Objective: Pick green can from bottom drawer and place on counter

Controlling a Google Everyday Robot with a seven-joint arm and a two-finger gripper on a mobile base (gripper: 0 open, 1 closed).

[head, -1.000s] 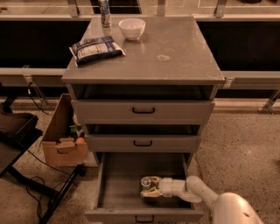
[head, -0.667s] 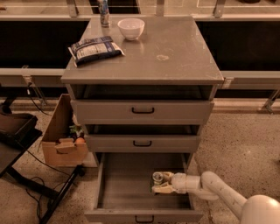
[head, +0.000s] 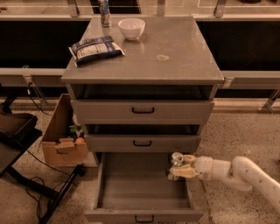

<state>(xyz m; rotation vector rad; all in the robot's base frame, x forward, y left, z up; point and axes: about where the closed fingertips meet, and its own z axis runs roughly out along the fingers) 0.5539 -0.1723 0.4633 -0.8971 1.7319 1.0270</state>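
The bottom drawer [head: 140,188] stands pulled open, its grey floor bare. My gripper [head: 180,167] reaches in from the right, over the drawer's right wall, and is shut on the green can [head: 176,164], holding it upright above the drawer's right side. The can's silver top shows between the pale fingers [head: 183,172]. The counter [head: 175,52], the cabinet's grey top with a small pale stain [head: 162,57], lies well above the gripper.
On the counter stand a white bowl [head: 131,28], a snack bag [head: 94,48] and a blue-white can [head: 104,13] at the back left. The two upper drawers [head: 142,111] are slightly open. A cardboard box [head: 63,135] and a black stand [head: 17,131] sit left of the cabinet.
The gripper has carried the can from the drawer floor up and to the right, to the drawer's right wall. The arm has drawn back to the right.
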